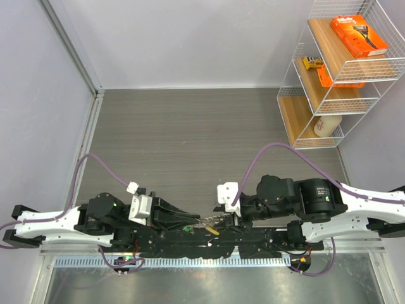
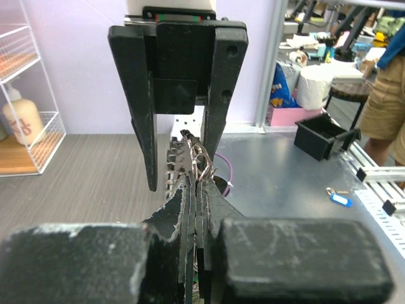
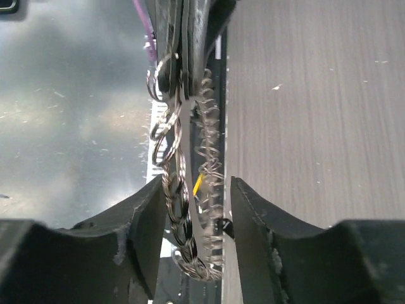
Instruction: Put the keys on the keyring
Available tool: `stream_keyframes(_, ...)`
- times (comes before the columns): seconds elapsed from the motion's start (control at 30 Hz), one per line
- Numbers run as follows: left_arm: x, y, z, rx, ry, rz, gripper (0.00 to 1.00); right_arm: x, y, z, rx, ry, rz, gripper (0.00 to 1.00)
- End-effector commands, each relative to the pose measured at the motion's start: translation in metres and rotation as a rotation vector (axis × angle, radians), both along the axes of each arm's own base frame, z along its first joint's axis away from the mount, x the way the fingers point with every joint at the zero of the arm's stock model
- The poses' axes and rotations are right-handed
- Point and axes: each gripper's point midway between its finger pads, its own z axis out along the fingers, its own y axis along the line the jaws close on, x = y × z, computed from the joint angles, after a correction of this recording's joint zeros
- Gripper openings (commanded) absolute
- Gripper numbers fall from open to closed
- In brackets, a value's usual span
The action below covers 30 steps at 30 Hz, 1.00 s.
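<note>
The keyring (image 3: 172, 190) hangs edge-on as a stack of thin silver loops, with coiled silver wire beside it. My left gripper (image 2: 197, 185) is shut on the keyring (image 2: 197, 158), its fingers pressed flat together. In the top view the left gripper (image 1: 190, 221) points right, low in the middle, with a green tag (image 1: 187, 227) under it. My right gripper (image 3: 195, 190) faces it with its jaws open. The ring hangs in the gap, and the left finger is touching or almost touching the loops. In the top view the right gripper (image 1: 229, 219) meets the keyring (image 1: 205, 221).
A white wire shelf (image 1: 335, 76) at the back right holds an orange box (image 1: 359, 35) and a bottle (image 1: 326, 125). A slotted rail (image 1: 190, 259) runs along the near edge. A black bin (image 2: 319, 136) and a blue tag (image 2: 340, 199) lie on the metal bench.
</note>
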Motion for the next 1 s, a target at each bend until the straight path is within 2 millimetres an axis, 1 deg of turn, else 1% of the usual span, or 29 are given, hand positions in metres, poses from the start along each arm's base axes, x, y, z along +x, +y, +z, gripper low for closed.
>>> stream_keyframes(0.0,0.02,0.015,0.041,-0.164,0.035,0.111,0.0,0.025,-0.009,0.018,0.06,-0.042,-0.141,0.52)
stream_keyframes(0.03,0.023,0.016,0.041,-0.166,0.04,0.129,0.0,0.03,-0.011,0.021,0.068,-0.046,-0.175,0.55)
stream_keyframes(0.07,0.026,0.017,0.04,-0.163,0.043,0.147,0.0,0.033,-0.013,0.023,0.074,-0.048,-0.191,0.57)
stream_keyframes(0.1,0.029,0.018,0.04,-0.163,0.047,0.162,0.0,0.039,-0.016,0.024,0.074,-0.053,-0.232,0.58)
stream_keyframes(0.2,0.039,0.021,0.036,-0.15,0.065,0.218,0.0,0.043,-0.026,0.026,0.087,-0.043,-0.269,0.59)
stream_keyframes(0.27,0.046,0.023,0.033,-0.14,0.075,0.256,0.0,0.045,-0.029,0.022,0.084,-0.028,-0.292,0.61)
stream_keyframes(0.33,0.056,0.025,0.029,-0.126,0.091,0.309,0.0,0.048,-0.032,0.012,0.07,-0.01,-0.329,0.61)
stream_keyframes(0.4,0.065,0.03,0.028,-0.121,0.107,0.364,0.0,0.058,-0.037,-0.004,0.047,0.015,-0.427,0.61)
stream_keyframes(0.43,0.069,0.032,0.025,-0.115,0.113,0.386,0.0,0.06,-0.038,-0.009,0.045,0.029,-0.453,0.62)
stream_keyframes(0.47,0.074,0.036,0.025,-0.115,0.122,0.414,0.0,0.065,-0.041,-0.021,0.029,0.046,-0.509,0.62)
stream_keyframes(0.5,0.079,0.041,0.023,-0.113,0.131,0.443,0.0,0.067,-0.043,-0.024,0.038,0.066,-0.537,0.62)
stream_keyframes(0.53,0.082,0.045,0.021,-0.109,0.135,0.463,0.0,0.07,-0.045,-0.041,0.016,0.095,-0.58,0.62)
stream_keyframes(0.57,0.086,0.049,0.02,-0.106,0.14,0.487,0.0,0.071,-0.045,-0.045,0.024,0.113,-0.604,0.62)
stream_keyframes(0.6,0.088,0.053,0.019,-0.109,0.146,0.503,0.0,0.074,-0.048,-0.063,0.004,0.145,-0.652,0.63)
stream_keyframes(0.63,0.091,0.057,0.018,-0.108,0.148,0.521,0.0,0.074,-0.046,-0.068,0.007,0.161,-0.668,0.63)
stream_keyframes(0.67,0.095,0.061,0.016,-0.1,0.153,0.543,0.0,0.075,-0.048,-0.085,-0.015,0.193,-0.701,0.63)
stream_keyframes(0.7,0.097,0.065,0.016,-0.103,0.158,0.556,0.0,0.076,-0.047,-0.093,-0.019,0.208,-0.723,0.63)
stream_keyframes(0.73,0.099,0.068,0.012,-0.09,0.159,0.574,0.0,0.078,-0.049,-0.105,-0.026,0.235,-0.763,0.63)
stream_keyframes(0.77,0.102,0.073,0.012,-0.093,0.167,0.59,0.0,0.079,-0.049,-0.109,-0.021,0.25,-0.779,0.62)
stream_keyframes(0.8,0.103,0.075,0.01,-0.088,0.17,0.598,0.0,0.082,-0.052,-0.119,-0.024,0.272,-0.824,0.62)
stream_keyframes(0.83,0.105,0.078,0.009,-0.088,0.175,0.608,0.0,0.085,-0.051,-0.121,-0.005,0.291,-0.854,0.62)
stream_keyframes(0.87,0.105,0.08,0.008,-0.089,0.18,0.613,0.0,0.086,-0.052,-0.133,-0.008,0.323,-0.889,0.62)
stream_keyframes(0.9,0.106,0.081,0.006,-0.085,0.182,0.616,0.0,0.088,-0.049,-0.134,0.013,0.347,-0.9,0.6)
stream_keyframes(0.93,0.106,0.083,0.006,-0.088,0.184,0.615,0.0,0.089,-0.051,-0.148,-0.001,0.369,-0.933,0.59)
stream_keyframes(0.97,0.106,0.085,0.004,-0.087,0.185,0.615,0.0,0.088,-0.048,-0.157,0.0,0.395,-0.944,0.58)
